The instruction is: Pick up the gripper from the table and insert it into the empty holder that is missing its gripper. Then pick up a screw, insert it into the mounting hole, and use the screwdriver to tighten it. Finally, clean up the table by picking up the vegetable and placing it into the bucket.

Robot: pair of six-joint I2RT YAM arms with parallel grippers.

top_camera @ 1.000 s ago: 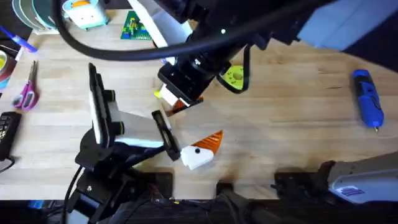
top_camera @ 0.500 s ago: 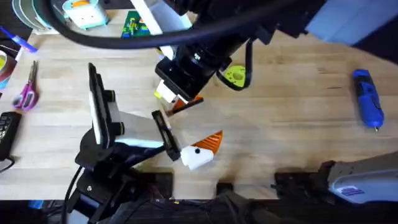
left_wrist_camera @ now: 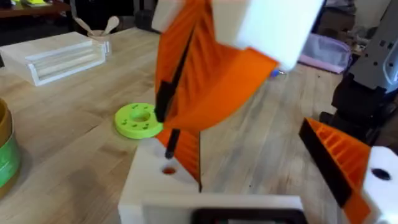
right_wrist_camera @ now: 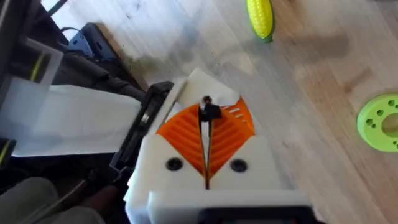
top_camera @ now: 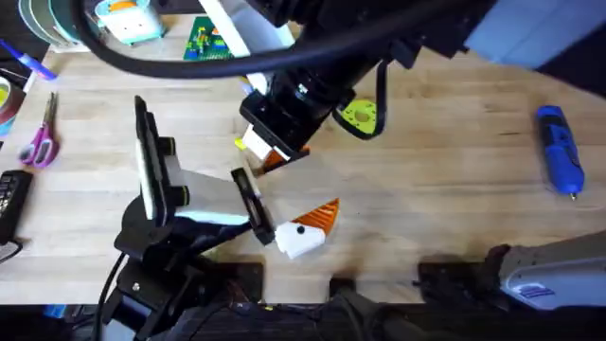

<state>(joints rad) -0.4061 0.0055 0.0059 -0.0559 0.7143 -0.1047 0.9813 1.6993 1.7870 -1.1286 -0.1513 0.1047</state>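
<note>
My right gripper (right_wrist_camera: 206, 121) is shut on a small black screw (right_wrist_camera: 209, 112). In the left wrist view it holds the screw (left_wrist_camera: 169, 134) tip-down just above the mounting hole (left_wrist_camera: 168, 169) of the white holder (left_wrist_camera: 155, 186). The orange gripper (left_wrist_camera: 199, 155) stands edge-on in that holder. My left gripper (top_camera: 284, 194) is open, its other orange-tipped finger (top_camera: 308, 227) to the right. The yellow vegetable (right_wrist_camera: 260, 17) lies on the table beyond, half hidden under the right gripper (top_camera: 275, 152) in the overhead view. The blue screwdriver (top_camera: 559, 150) lies far right. The bucket (left_wrist_camera: 6, 149) shows at the edge.
A lime-green disc (top_camera: 358, 115) lies just right of the right gripper. Pink-handled scissors (top_camera: 40, 142) lie at the far left. A clear plastic box (left_wrist_camera: 62, 56) and a green circuit board (top_camera: 204, 40) sit at the back. Bare wood lies between the disc and the screwdriver.
The right arm has shifted slightly toward the table's far side with the screw, then held nearly still. The left arm has not moved.
</note>
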